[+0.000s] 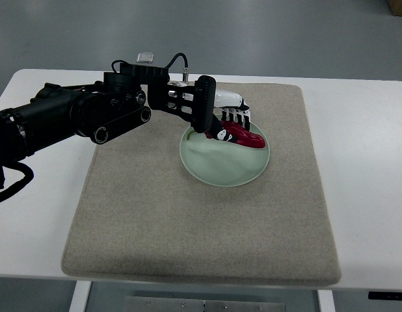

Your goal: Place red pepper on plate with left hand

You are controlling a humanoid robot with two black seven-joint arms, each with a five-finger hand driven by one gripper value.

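Left hand (227,116) fingers (235,118) curl on the pepper (243,136), which lies pointing four o'clock inside the plate (220,166) rim.

No legible text, label or number anywhere

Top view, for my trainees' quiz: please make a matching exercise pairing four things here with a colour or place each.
Things:
1. red pepper
2. plate
3. mat
4. left robot hand

Descriptions:
A. beige, spread over the white table
B. pale green, round, lying on the mat
C. over the plate's far rim, fingers around the pepper
D. dark red, at the plate's far edge

Pairs: 1-D, 2-B, 3-A, 4-C
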